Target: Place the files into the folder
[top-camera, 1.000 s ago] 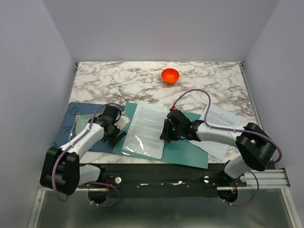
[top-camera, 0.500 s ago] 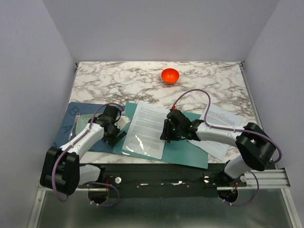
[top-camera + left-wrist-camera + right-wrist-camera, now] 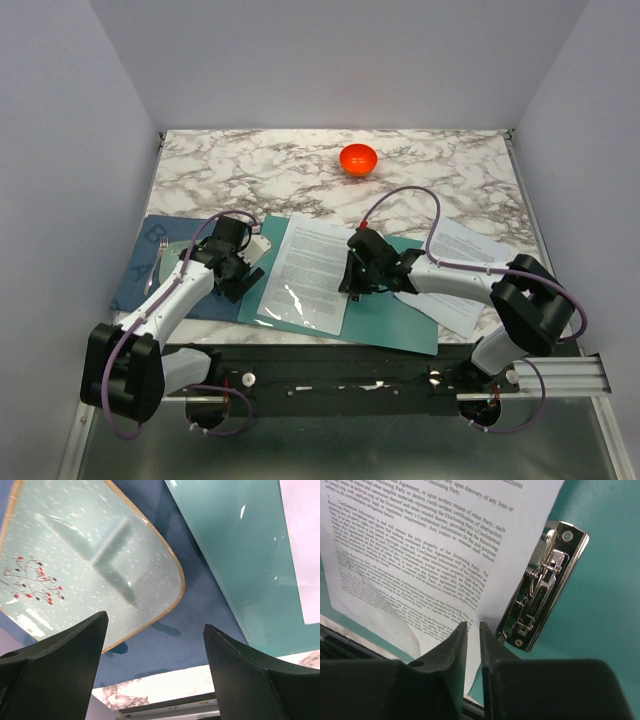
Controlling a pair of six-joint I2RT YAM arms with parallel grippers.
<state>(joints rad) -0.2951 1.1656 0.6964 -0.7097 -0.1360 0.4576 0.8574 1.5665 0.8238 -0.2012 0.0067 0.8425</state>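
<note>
The right tool (image 3: pixel 473 627) is slightly open and empty over the right edge of a thin, floppy printed sheet (image 3: pixel 415 545) lying on the open teal folder (image 3: pixel 605 610) beside its metal clip (image 3: pixel 542 585), probably best slid flat rather than lifted, while the left tool (image 3: pixel 155 622) hangs open.
</note>
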